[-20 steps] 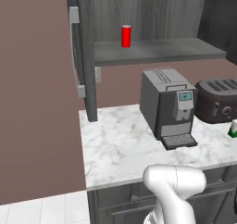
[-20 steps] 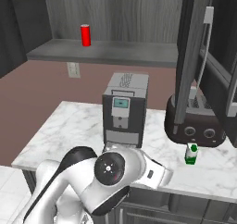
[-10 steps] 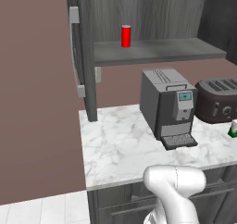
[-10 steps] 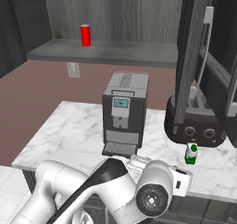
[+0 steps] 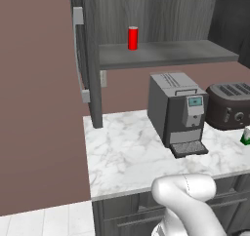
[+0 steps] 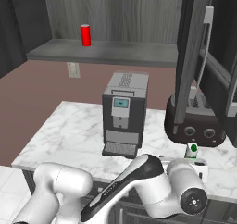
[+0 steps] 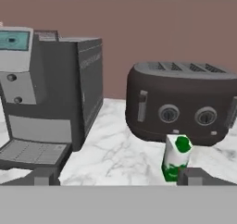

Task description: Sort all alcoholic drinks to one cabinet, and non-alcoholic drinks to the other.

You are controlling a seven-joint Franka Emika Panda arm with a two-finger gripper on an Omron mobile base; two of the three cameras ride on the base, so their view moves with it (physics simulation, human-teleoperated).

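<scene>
I swung the arm right toward the green-and-white bottle, near the counter's front edge before the toaster; gripper fingers wide open, empty. Red can already shelved.

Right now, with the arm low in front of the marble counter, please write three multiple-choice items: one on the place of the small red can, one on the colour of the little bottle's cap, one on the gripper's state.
1. Where does the small plain red can stand?
A. on the open cabinet's dark grey shelf
B. on the marble counter
C. on top of the toaster

2. What colour is the cap of the short green-and-white bottle?
A. red
B. green
C. white

3. How is the gripper?
A. shut on the bottle
B. shut on nothing
C. open

Answers:
1 A, the can stands on the shelf above the grey coffee machine.
2 B, the hand view shows a green cap.
3 C, the fingertips stand far apart, holding nothing.
</scene>
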